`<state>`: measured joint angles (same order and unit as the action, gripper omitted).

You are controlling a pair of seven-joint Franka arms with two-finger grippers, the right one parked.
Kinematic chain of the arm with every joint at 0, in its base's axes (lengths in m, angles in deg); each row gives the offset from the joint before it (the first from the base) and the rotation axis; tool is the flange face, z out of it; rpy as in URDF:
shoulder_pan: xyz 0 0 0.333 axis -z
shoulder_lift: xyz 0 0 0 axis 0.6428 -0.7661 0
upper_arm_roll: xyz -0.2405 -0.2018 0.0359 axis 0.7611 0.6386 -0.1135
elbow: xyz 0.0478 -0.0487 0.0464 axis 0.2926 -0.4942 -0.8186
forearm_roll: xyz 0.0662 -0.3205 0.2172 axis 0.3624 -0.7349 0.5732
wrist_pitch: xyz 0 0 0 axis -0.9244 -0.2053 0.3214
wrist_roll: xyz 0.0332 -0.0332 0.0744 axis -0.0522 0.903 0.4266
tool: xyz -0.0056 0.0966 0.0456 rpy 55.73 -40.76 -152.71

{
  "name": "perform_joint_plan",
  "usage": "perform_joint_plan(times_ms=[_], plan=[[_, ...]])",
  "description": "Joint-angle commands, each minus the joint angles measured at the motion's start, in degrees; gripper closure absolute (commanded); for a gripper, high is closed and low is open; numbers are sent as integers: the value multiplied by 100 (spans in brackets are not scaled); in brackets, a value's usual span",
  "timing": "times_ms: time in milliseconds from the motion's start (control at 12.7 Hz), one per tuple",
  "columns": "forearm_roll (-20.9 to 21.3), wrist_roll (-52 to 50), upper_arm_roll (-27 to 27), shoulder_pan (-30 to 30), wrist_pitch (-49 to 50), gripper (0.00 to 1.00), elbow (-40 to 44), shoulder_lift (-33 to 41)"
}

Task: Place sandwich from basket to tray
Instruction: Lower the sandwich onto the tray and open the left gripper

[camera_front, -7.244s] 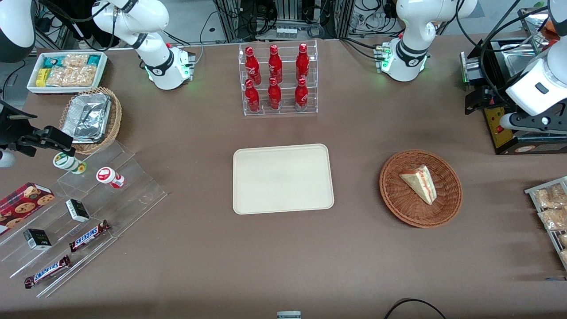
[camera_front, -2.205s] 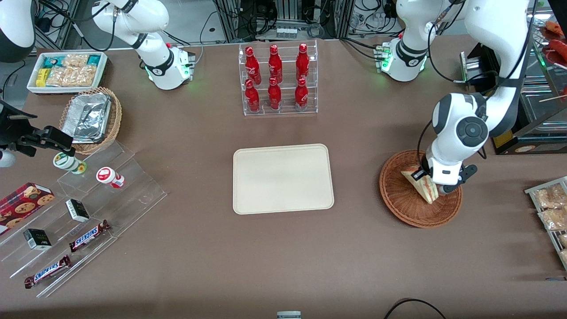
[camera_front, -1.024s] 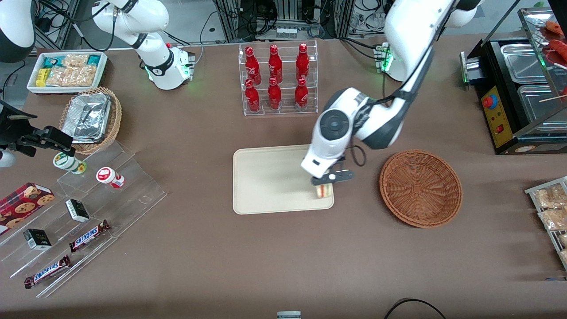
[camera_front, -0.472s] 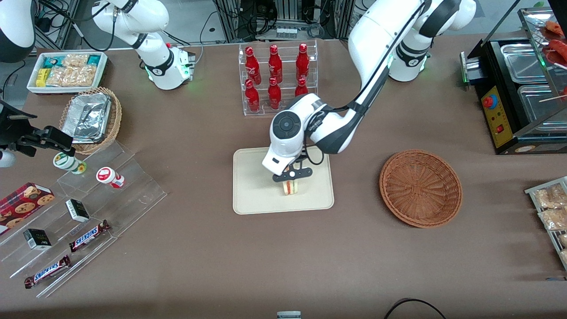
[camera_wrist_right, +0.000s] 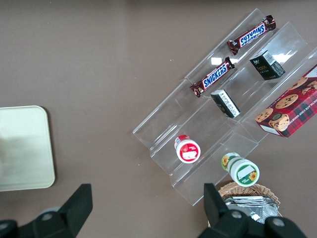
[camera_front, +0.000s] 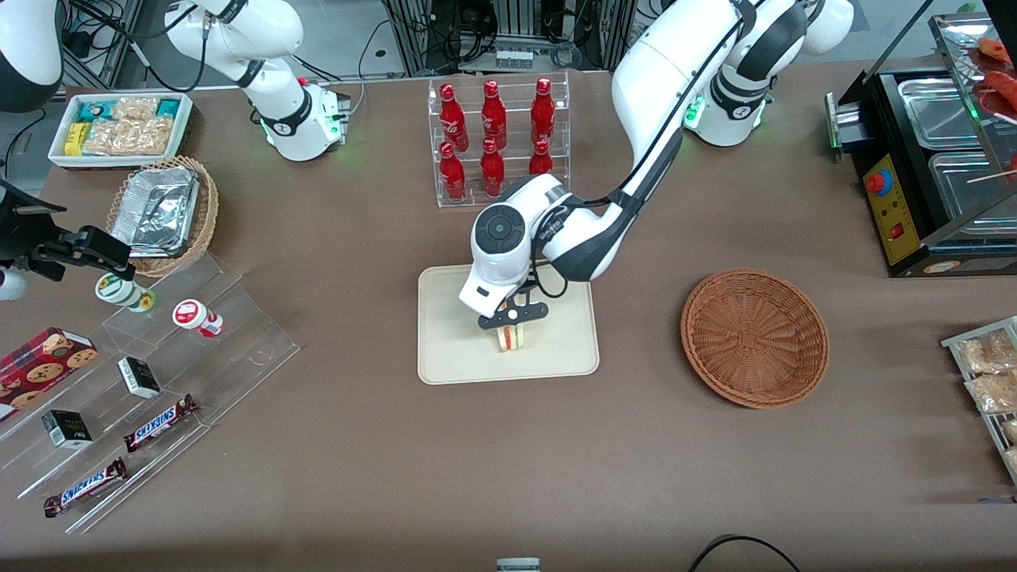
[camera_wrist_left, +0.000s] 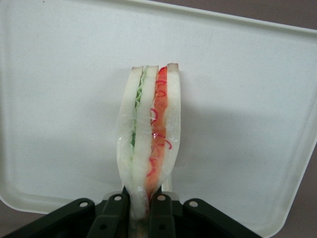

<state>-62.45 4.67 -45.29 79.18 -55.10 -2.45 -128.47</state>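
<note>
Your left arm has carried the sandwich (camera_front: 509,338) out of the basket (camera_front: 755,338); the gripper (camera_front: 512,326) now hangs over the tray (camera_front: 445,349), wrist bent downward, fingers (camera_wrist_left: 116,210) clamped on the wedge's edge.

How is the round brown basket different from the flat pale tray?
The reddish-brown woven wicker basket is round and bowl-shaped; the cream-beige plastic tray is a smooth, flat rectangle with rounded corners. The basket has nothing in it; over the tray the pincer is shut on the triangular sandwich wedge of pale bread with red and green filling. Both sit on the brown table.
</note>
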Motion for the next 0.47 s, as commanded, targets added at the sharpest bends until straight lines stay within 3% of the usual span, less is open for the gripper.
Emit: perform_joint_plan(times_ms=[0, 236, 315, 394], plan=[[34, -298, -105, 116, 118, 100, 250, -186], [34, -377, -105, 116, 109, 97, 250, -212], [43, -456, -105, 125, 83, 78, 259, -273], [43, -474, -105, 125, -4, 24, 250, -282]])
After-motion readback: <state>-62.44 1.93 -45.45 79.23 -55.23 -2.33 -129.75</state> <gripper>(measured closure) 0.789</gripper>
